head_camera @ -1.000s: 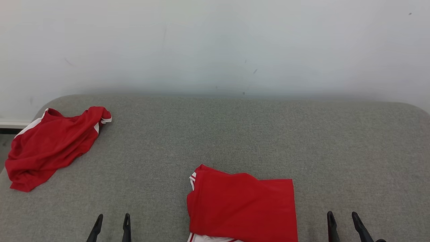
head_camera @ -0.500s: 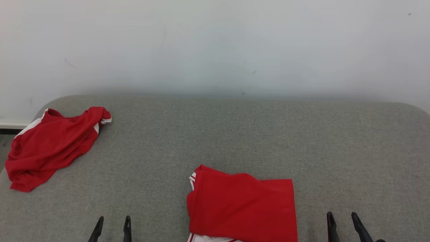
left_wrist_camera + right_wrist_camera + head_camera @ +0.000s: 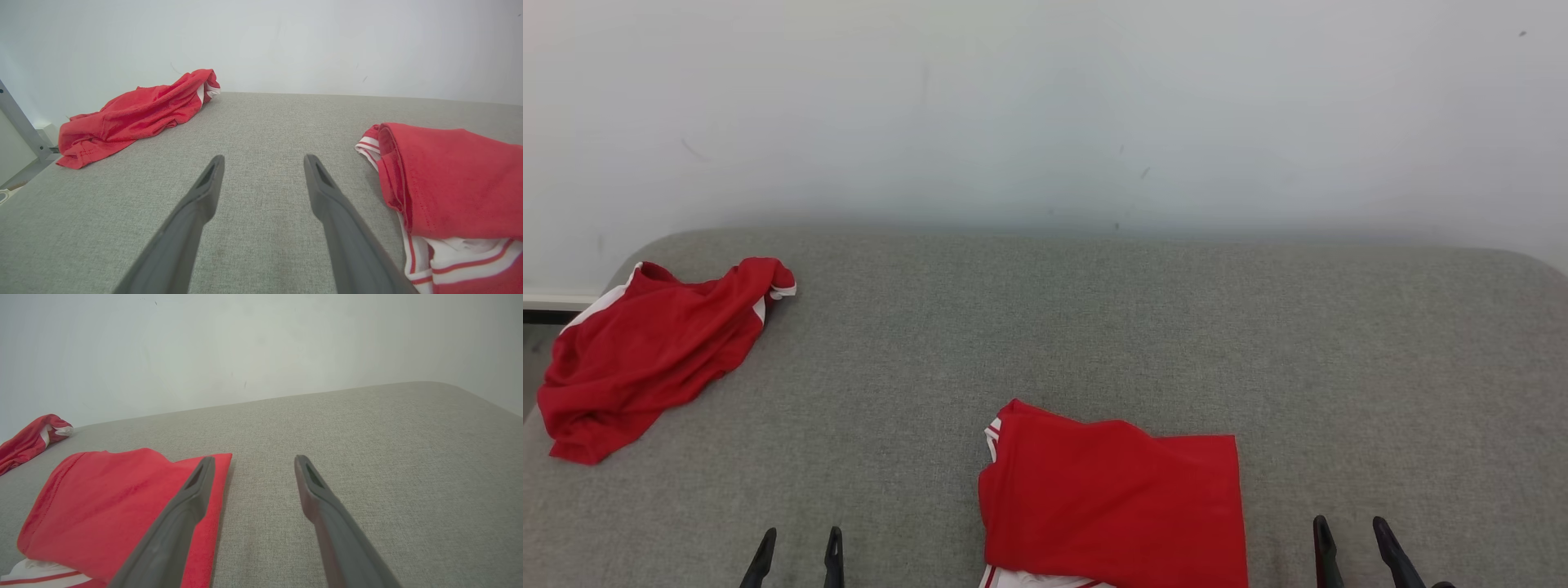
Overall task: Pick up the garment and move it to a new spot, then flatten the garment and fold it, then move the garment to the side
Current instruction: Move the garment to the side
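A folded red fabric garment with white striped trim (image 3: 1111, 506) lies flat at the near middle of the grey cloth-covered worktop (image 3: 1143, 327), between the left fingers (image 3: 196, 212) and the right fingers (image 3: 322, 514). A crumpled red garment with white trim (image 3: 645, 351) sits at its far left corner. Both pairs of fingers stand spread, holding nothing.

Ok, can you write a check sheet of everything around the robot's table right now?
Surface: grey fabric table top, rounded far corners.
Job's things: folded red garment at the near middle; crumpled red garment at the far left.
Clutter: nothing seen.
Grippers: left gripper open, holding nothing; right gripper open, holding nothing.
Cables: nothing seen.
Surroundings: pale wall behind; metal bar off the left edge.
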